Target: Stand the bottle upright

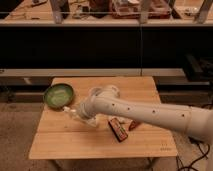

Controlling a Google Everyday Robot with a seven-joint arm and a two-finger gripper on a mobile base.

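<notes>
My gripper (76,114) reaches in from the right on the white arm (150,115) and sits well above the left middle of the wooden table (60,142). A small pale slim thing, which looks like the bottle (68,109), lies at the gripper's tip, just right of the green bowl. The gripper covers most of it, so I cannot tell how it lies or whether it is held.
A green bowl (58,95) stands at the table's back left. A translucent white cup (111,90) stands behind the arm. A dark red-and-black packet (118,129) lies under the arm near the middle, with a small red piece (134,125) beside it. A dark shelf unit stands behind the table.
</notes>
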